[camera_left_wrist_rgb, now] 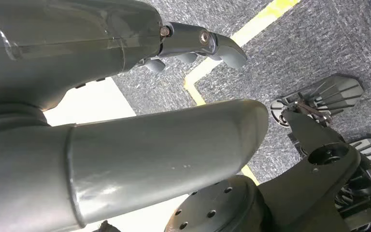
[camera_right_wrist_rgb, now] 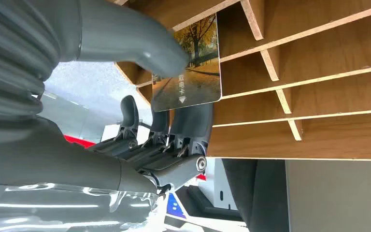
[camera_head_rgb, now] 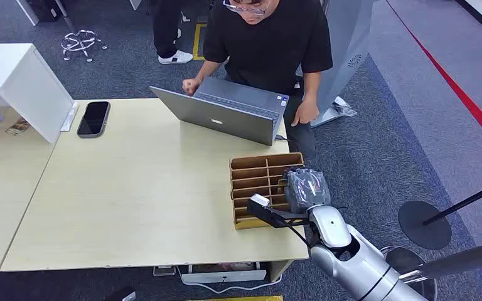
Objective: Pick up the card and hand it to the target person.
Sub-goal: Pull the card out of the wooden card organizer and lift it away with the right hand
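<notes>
the right hand (camera_right_wrist_rgb: 174, 116) pinches the card (camera_right_wrist_rgb: 193, 67) between its thumb and darker fingers, just at the wooden slotted organiser (camera_head_rgb: 257, 179); whether the card's edge is inside a slot is hard to tell. the organiser sits on the table (camera_head_rgb: 138, 188), with a laptop (camera_head_rgb: 226, 113) and a person (camera_head_rgb: 270, 44) beyond it. the left hand (camera_left_wrist_rgb: 193, 46) hangs over carpet, fingers open and extended, holding nothing.

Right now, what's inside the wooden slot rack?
In the wooden slot rack, one card with an autumn road print sticks out of a slot, pinched by the right robot hand. The visible slots look bare; the robot hand covers the rack's near-right slots from above.
</notes>
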Controlling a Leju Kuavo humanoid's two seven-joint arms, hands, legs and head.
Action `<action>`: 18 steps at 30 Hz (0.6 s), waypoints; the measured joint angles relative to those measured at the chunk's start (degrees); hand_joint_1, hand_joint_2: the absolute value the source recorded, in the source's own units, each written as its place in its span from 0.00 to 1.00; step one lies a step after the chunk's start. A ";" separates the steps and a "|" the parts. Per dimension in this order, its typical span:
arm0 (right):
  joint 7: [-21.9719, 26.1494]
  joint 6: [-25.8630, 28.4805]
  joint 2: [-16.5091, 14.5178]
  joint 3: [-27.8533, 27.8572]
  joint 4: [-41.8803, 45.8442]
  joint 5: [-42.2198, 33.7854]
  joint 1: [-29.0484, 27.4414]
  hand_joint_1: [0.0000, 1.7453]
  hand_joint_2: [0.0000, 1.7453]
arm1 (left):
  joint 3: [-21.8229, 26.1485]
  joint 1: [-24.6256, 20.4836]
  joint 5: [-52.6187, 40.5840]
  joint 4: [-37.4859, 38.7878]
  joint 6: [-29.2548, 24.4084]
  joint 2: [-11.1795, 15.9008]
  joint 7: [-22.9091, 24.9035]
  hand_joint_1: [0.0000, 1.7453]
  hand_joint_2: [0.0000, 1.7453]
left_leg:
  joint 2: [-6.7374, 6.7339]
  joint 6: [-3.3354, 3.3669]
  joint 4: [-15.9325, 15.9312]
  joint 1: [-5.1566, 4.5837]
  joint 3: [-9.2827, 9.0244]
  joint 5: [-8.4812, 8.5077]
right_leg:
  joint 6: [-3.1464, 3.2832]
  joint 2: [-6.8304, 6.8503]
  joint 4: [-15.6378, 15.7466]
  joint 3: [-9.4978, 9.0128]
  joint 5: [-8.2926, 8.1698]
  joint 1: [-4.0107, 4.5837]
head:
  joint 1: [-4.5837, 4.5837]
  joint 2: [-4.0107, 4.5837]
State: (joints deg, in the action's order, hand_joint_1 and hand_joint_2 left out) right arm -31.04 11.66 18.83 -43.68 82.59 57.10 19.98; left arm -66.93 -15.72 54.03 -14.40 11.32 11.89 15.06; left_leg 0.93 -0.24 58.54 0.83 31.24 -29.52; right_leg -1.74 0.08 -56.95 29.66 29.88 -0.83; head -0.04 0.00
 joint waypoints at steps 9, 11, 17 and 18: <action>-0.11 -0.03 0.01 -0.28 0.01 -0.01 0.27 0.77 1.00 | 0.26 0.00 0.00 0.00 0.00 0.00 0.00 0.00 0.00 | 0.00 0.00 0.00 0.00 -0.01 0.00 | 0.00 -0.01 0.00 -0.01 0.00 0.00 | 0.01 0.00; -0.11 -0.04 0.01 -0.31 0.01 -0.01 0.28 0.78 1.00 | 0.26 0.00 0.00 0.00 0.00 0.00 0.00 0.00 0.00 | 0.00 0.00 0.00 0.00 -0.01 0.00 | 0.00 0.00 0.00 -0.01 0.00 0.00 | 0.00 0.00; -0.10 -0.13 0.01 -0.49 0.01 0.00 0.34 0.79 1.00 | 0.27 0.00 0.00 0.00 0.00 0.00 0.01 0.00 0.00 | 0.00 0.00 0.00 0.00 -0.02 0.00 | 0.00 0.00 0.00 -0.01 0.00 0.00 | 0.01 0.00; -0.09 -0.16 0.01 -0.58 0.01 0.00 0.38 0.79 1.00 | 0.28 0.00 0.00 0.00 0.00 0.00 0.01 0.00 0.00 | 0.00 0.00 0.00 0.00 -0.02 0.01 | 0.01 0.00 0.00 -0.01 -0.01 0.00 | 0.01 0.00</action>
State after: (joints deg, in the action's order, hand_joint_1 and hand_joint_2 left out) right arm -31.12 11.50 18.84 -44.27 82.60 57.11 20.36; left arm -66.65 -15.72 54.03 -14.40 11.32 11.89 15.07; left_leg 0.92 -0.24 58.54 0.83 31.22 -29.51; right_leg -1.74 0.08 -56.95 29.65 29.88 -0.82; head -0.04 0.00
